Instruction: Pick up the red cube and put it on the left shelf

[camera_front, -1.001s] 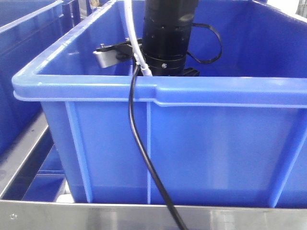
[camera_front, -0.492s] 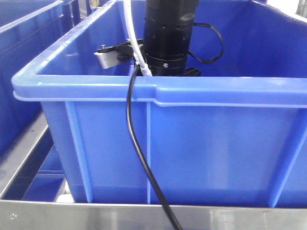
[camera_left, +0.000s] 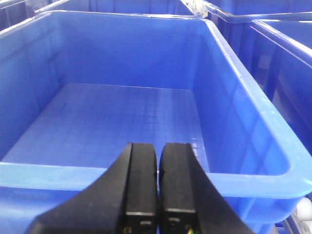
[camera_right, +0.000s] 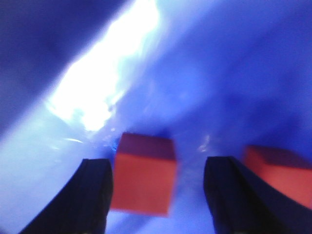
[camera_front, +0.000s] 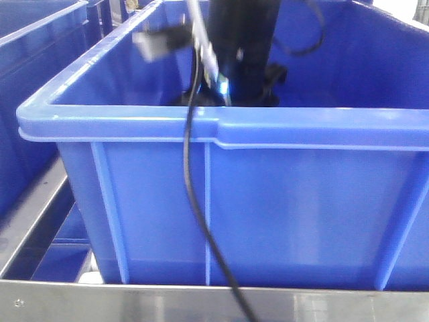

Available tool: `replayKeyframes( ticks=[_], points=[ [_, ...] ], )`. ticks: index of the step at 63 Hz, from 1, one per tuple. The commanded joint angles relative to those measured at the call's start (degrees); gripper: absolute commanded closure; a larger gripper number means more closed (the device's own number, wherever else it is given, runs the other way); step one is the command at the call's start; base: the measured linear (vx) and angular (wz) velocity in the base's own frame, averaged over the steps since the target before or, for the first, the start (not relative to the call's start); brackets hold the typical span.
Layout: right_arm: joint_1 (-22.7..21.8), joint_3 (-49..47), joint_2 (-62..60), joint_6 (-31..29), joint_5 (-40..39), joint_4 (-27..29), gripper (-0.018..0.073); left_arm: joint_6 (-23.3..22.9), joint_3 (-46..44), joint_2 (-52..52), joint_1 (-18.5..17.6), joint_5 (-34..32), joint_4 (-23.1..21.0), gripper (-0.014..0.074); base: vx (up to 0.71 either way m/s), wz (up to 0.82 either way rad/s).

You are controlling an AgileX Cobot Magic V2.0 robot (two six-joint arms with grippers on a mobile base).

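In the right wrist view a red cube (camera_right: 144, 178) lies on the blue crate floor between the fingers of my right gripper (camera_right: 158, 168), close to the left finger (camera_right: 92, 195). The gripper is open and a gap shows on the cube's right side. A second red cube (camera_right: 280, 170) lies just outside the right finger. In the front view my right arm (camera_front: 238, 60) reaches down into a blue crate (camera_front: 221, 127), which hides its gripper. My left gripper (camera_left: 158, 148) is shut and empty above the near rim of another blue crate (camera_left: 146, 173).
The crate in the front view stands on a shiny steel shelf edge (camera_front: 201, 303). A black cable (camera_front: 191, 181) hangs over the crate's front wall. More blue crates stand at the left (camera_front: 33, 40) and to the right of the left gripper's crate (camera_left: 287, 58).
My right arm has moved up a little in the crate and is blurred with motion. The small metal bracket on it has shifted upward in the view.
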Motion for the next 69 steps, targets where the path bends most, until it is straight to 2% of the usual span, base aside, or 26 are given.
replayKeyframes(
  ticks=[1, 9, 19, 25, 42, 69],
  points=[
    [-0.2, -2.1, -6.2, -0.4, -2.6, -1.4, 0.0069, -0.4, 1.4, -0.8, 0.0, -4.9, -0.3, 0.0495, 0.0, 0.0],
    [-0.2, -2.1, -10.1, -0.4, -3.9, -1.4, 0.0168, -0.4, 1.4, -0.8, 0.0, -4.9, -0.3, 0.0495, 0.0, 0.0],
    [-0.2, -1.7, -16.4, -0.4, -5.8, -1.4, 0.0405, -0.4, 1.4, -0.8, 0.0, -4.9, -0.3, 0.0495, 0.0, 0.0],
    [-0.2, 0.8, -20.8, -0.4, -8.8, -1.5, 0.0515, -0.4, 1.4, -0.8, 0.0, -4.9, -0.3, 0.0495, 0.0, 0.0],
    [-0.6, 19.3, -35.6, -0.4, -21.6, -2.3, 0.0502, -0.4, 1.4, -0.8, 0.0, -4.9, -0.3, 0.0495, 0.0, 0.0],
    [-3.8, 45.5, -61.5, -0.3, -36.3, -2.3, 0.0502, -0.4, 1.4, -0.8, 0.0, -4.9, -0.3, 0.0495, 0.0, 0.0]
  ],
)
